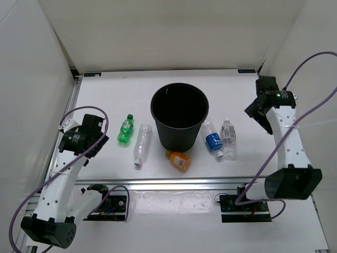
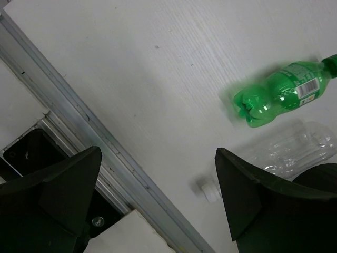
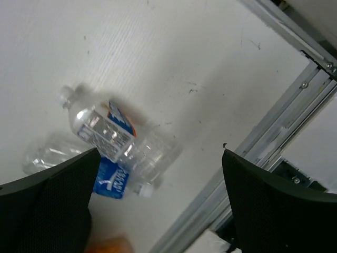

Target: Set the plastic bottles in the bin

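The black bin (image 1: 179, 138) stands upright mid-table. All five bottles lie on the table. The green bottle (image 1: 125, 129) and long clear bottle (image 1: 141, 144) are left of the bin, the orange bottle (image 1: 178, 159) in front of it, and the blue-labelled bottle (image 1: 212, 139) and white-labelled bottle (image 1: 228, 136) to its right. My left gripper (image 1: 87, 134) hovers open and empty left of the green bottle (image 2: 279, 95) and long clear bottle (image 2: 289, 150). My right gripper (image 1: 258, 108) hovers open and empty right of the white-labelled bottle (image 3: 113, 137), which lies beside the blue-labelled one (image 3: 110, 180).
White walls close in the table at the back and on both sides. An aluminium rail (image 1: 174, 182) runs along the near edge; it also shows in the left wrist view (image 2: 105, 153) and the right wrist view (image 3: 274, 132). Purple cables loop from both arms.
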### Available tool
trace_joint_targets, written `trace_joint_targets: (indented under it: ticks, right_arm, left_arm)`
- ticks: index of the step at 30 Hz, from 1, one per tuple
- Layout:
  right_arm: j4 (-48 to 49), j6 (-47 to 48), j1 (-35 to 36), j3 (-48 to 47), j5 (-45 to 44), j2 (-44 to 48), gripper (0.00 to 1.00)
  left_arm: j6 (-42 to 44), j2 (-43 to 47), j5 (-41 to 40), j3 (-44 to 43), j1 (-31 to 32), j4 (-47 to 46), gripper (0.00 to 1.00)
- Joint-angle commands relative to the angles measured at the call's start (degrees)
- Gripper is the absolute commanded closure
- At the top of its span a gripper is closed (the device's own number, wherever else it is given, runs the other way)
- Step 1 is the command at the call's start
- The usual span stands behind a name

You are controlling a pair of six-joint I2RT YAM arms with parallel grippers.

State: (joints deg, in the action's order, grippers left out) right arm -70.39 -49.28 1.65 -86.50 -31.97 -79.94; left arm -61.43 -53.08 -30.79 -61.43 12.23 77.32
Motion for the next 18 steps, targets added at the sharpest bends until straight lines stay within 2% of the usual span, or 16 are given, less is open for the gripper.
trace_joint_targets:
  ticks: [1,2,5,6,7,10,12,15,18]
  right_arm:
    - [5.43,11.73,-0.60,4.66,9.71,3.65,0.00]
    - [4.92,11.75,-0.60,4.67,12.86,2.09,0.00]
    - [-0.43,15.25,2.73,1.78,13.77,-4.14,0.00]
    - [-2.80,15.26,4.14,-1.36,12.90,-6.00,0.00]
    - [-7.26,14.04,7.02,-2.26,7.41,-7.76,0.00]
    - [-9.84,12.63,11.16,-3.76,8.41,-10.31,0.00]
    - [-12.91,9.83,13.28,-6.39,5.35,-13.91,0.00]
    - [-11.97,14.20,14.70,-8.77,8.92,-17.96,0.00]
    - [-8.02,16.65,12.68,-8.25,14.89,-19.64,0.00]
  left_arm:
    - [0.70,1.40,1.51,2.27,0.34,3.01,0.00]
    - [0.70,1.40,1.52,3.06,0.34,3.01,0.00]
    - [-0.01,1.40,4.67,3.07,0.34,3.01,0.00]
    - [-0.01,1.40,5.20,3.07,0.34,2.49,0.00]
    - [0.52,2.10,5.21,3.07,0.34,2.49,0.00]
    - [1.04,2.81,5.74,1.84,0.34,1.17,0.00]
    - [1.75,3.42,5.21,1.84,0.34,0.47,0.00]
    - [3.42,3.42,4.60,3.15,0.34,-1.37,0.00]
    - [3.42,2.20,4.59,5.70,0.34,-2.87,0.00]
